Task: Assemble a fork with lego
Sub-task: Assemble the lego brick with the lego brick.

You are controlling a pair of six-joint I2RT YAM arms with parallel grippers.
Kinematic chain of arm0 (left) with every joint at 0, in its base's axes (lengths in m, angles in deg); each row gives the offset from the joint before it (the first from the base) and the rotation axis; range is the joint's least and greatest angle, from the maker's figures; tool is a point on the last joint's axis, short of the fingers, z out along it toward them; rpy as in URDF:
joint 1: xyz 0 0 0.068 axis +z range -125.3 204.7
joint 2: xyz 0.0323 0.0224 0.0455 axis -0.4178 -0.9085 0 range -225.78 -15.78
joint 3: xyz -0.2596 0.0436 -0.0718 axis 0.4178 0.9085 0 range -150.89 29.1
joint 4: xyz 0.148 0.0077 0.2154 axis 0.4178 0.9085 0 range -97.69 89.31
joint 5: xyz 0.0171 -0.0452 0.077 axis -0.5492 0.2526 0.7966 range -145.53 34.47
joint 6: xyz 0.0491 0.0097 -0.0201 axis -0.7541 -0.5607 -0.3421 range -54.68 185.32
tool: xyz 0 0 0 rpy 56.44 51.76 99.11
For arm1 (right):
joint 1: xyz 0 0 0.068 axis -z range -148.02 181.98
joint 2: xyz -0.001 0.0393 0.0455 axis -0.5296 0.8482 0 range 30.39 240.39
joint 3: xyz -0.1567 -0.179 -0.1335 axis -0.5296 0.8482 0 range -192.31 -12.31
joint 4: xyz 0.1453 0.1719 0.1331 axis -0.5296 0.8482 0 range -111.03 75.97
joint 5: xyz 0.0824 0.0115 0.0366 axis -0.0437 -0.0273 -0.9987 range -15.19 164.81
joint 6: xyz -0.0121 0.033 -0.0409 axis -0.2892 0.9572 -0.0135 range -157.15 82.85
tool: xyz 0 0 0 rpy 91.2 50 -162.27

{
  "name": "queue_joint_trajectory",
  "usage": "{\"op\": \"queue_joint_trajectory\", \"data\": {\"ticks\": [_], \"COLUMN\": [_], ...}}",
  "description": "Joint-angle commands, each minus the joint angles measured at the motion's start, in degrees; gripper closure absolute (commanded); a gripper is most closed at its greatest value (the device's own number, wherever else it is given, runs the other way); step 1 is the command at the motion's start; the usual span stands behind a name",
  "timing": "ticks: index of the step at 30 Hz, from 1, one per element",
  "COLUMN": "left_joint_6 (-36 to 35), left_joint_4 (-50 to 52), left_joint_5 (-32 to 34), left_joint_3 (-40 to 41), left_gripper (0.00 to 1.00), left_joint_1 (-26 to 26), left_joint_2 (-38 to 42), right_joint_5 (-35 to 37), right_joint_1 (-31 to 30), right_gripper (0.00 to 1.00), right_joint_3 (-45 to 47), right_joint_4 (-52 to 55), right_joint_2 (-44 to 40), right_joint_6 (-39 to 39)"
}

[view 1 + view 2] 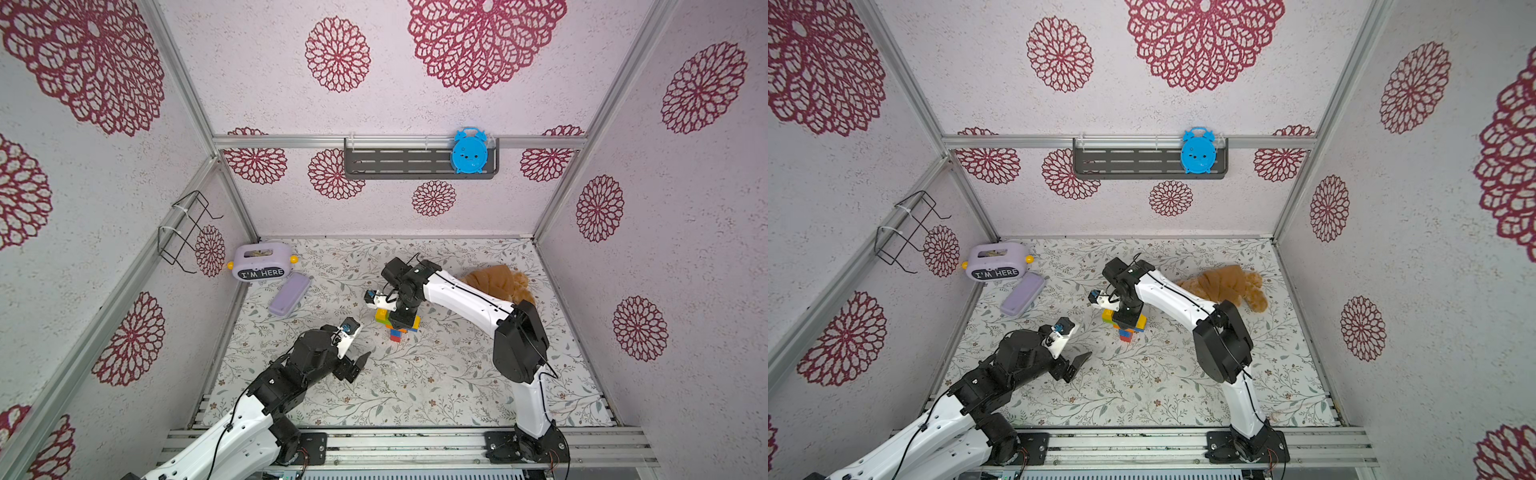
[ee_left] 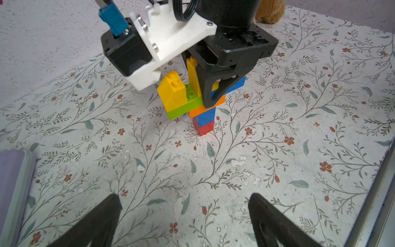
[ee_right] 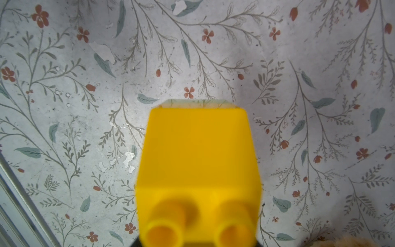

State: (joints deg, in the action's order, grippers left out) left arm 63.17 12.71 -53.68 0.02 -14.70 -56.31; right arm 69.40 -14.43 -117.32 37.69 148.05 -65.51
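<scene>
The floral-papered counter (image 1: pixel 415 395) spread out wide before me. The white-and-black right arm (image 1: pixel 457 295) reached in from the near right corner to the middle, its wrist pointing down. The white-and-black left arm (image 1: pixel 249 415) came from the near left corner and stopped short of the middle. A brown plush toy (image 1: pixel 498 282) lay near the right edge, toward the far corner. A lilac plastic box lettered "I'M HERE" (image 1: pixel 262 262) stood in the far left corner, with a flat lilac oblong piece (image 1: pixel 289 294) just beside it.

The fork (image 2: pixel 192 107), a small build of red, blue, orange and lime-green bricks, stood on its red end near the counter's middle, under the right arm. That arm's jaws were closed on a yellow studded brick (image 3: pixel 198 154) atop the crosspiece, beside a second yellow brick (image 2: pixel 172 89). The left arm's jaws stood wide apart and empty above the counter, near the fork but clear of it.
</scene>
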Motion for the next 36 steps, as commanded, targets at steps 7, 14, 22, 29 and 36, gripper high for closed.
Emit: {"op": "queue_joint_trajectory", "data": {"ticks": [7, 14, 22, 29, 36], "left_joint_6": [-0.57, -0.57, -0.57, -0.57, -0.49], "left_joint_4": [-1.29, -1.26, -1.3, -1.26, -1.51], "left_joint_5": [-0.13, -0.17, -0.09, -0.09, 0.17], "left_joint_3": [0.43, 0.43, 0.43, 0.44, 0.68], "left_gripper": [0.03, 0.03, 0.03, 0.03, 0.03], "left_joint_1": [-0.51, -0.5, -0.46, -0.5, -0.55], "left_joint_2": [0.0, -0.1, -0.08, 0.11, 0.92], "right_joint_5": [0.55, -0.21, 1.22, 0.29, -9.66], "right_joint_1": [0.13, 0.11, 0.3, 1.9, 8.05], "right_gripper": [0.62, 0.53, 0.27, 0.17, 0.01], "right_joint_3": [-2.44, -3.71, -3.67, -2.48, 12.92], "right_joint_4": [4.13, 3.28, 1.04, 0.79, -14.79], "right_joint_2": [2.77, 1.33, -3.12, -10.42, -25.96], "right_joint_6": [1.55, 2.24, 2.33, 1.51, 2.98]}}
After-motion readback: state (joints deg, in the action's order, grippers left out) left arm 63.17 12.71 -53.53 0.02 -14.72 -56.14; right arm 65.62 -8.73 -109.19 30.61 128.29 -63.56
